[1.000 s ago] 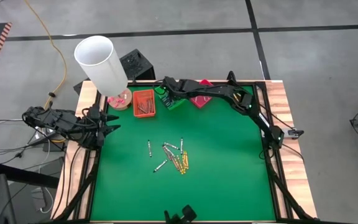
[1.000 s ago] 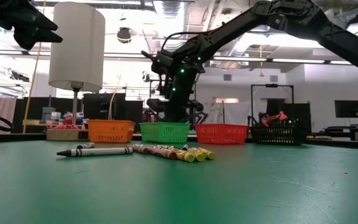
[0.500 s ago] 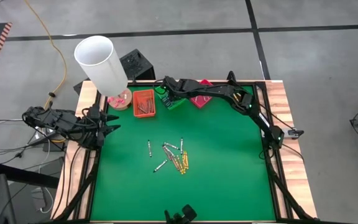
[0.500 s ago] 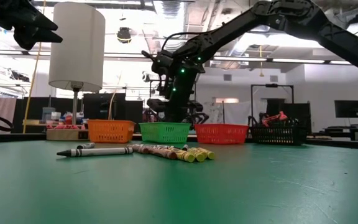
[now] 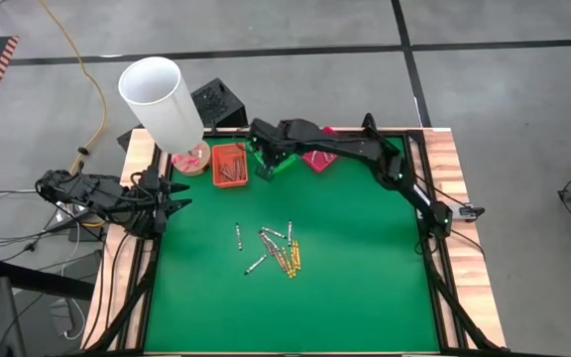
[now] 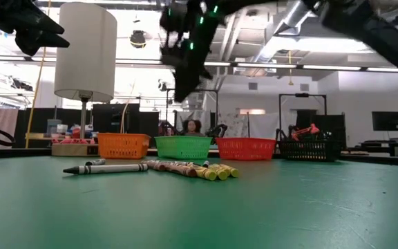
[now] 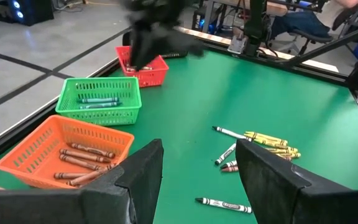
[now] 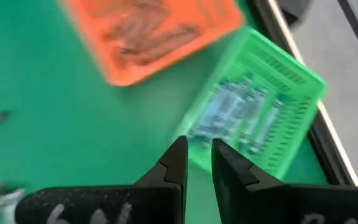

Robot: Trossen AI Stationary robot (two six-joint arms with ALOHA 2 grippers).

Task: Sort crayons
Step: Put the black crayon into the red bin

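Observation:
A loose heap of crayons (image 5: 279, 252) lies in the middle of the green table (image 5: 365, 268), also seen in the low view as crayons (image 6: 185, 168) and in the left wrist view as crayons (image 7: 253, 142). The green tray (image 7: 99, 99) holds several bluish crayons, and the orange tray (image 7: 67, 155) holds several brownish ones. My right gripper (image 8: 199, 149) hangs high above the green tray (image 8: 260, 118), its fingers a little apart with nothing between them. At the table's left edge my left gripper (image 7: 197, 155) waits open, touching nothing.
A red tray (image 5: 317, 159) and a black tray (image 6: 311, 147) stand along the far edge beside the green tray (image 5: 229, 164). A white lamp (image 5: 160, 99) stands at the far left corner. The table's near half is bare green mat.
My right gripper has risen well clear of the green tray, where it stood low a second ago, shifted slightly toward the orange tray and turned about its wrist. The trays and the crayon heap have stayed where they were.

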